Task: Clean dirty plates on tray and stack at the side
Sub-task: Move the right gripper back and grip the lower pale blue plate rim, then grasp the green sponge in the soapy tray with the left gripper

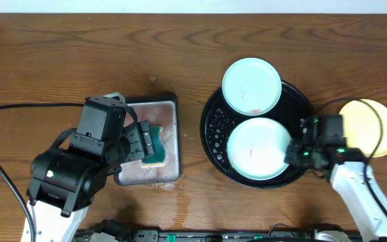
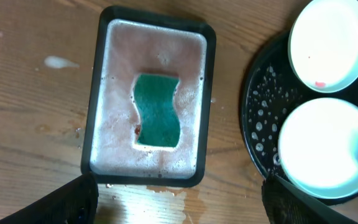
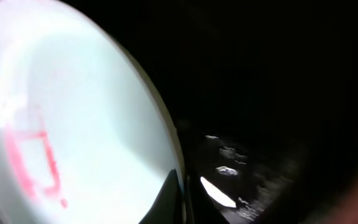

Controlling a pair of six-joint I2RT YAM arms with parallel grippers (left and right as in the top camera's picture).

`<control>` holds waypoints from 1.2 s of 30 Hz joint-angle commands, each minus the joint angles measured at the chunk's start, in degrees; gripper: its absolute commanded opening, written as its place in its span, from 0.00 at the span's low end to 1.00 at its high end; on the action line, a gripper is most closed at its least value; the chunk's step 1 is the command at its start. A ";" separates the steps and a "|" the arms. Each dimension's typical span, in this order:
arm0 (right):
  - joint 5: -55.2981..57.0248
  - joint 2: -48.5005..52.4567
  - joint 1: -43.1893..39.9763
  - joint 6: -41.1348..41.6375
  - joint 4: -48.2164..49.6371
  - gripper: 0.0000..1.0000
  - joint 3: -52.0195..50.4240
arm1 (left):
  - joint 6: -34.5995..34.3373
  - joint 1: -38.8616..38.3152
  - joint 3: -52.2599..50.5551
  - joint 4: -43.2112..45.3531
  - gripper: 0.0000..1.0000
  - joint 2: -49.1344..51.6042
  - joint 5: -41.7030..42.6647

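Near plate (image 1: pixel 257 148), smeared red, on tray (image 1: pixel 212 131), just left of right gripper (image 1: pixel 299 152), which sits at its right rim; clenched shut. Left gripper (image 1: pixel 145 144) spread wide over sponge (image 2: pixel 157 111), farther off. Second plate (image 1: pixel 251 86) behind; yellow plate (image 1: pixel 371 128) off-tray, right.

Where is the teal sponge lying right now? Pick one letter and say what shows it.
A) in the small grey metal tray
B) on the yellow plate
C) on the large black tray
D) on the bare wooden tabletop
A: the left wrist view shows the teal sponge lying flat in the middle of the small grey metal tray, with suds around it.
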 commanded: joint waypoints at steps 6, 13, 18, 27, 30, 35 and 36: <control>0.68 -2.67 3.61 0.42 -0.50 0.30 6.64 | 0.33 0.13 0.15 1.92 0.96 0.35 -0.09; -2.54 -7.43 3.67 -7.04 -8.79 0.34 15.47 | -4.00 0.15 -7.80 2.97 0.87 5.40 -4.35; -5.38 -8.24 4.33 -7.80 -12.02 0.34 15.76 | -6.80 0.13 -16.06 9.90 0.73 13.55 -5.22; -5.31 -8.15 5.22 -7.80 -14.69 0.34 15.74 | -6.75 0.15 -19.32 23.28 0.48 33.86 -1.95; -5.33 -8.13 5.25 -7.78 -14.73 0.33 15.74 | -6.75 0.13 -19.32 25.29 0.37 38.66 -0.50; -5.31 -8.15 5.27 -7.78 -14.78 0.33 15.72 | -6.73 0.15 -19.32 27.12 0.26 44.24 -0.50; -5.31 -8.15 5.27 -7.78 -14.91 0.33 15.72 | -6.73 0.15 -19.32 27.56 0.38 44.78 -0.50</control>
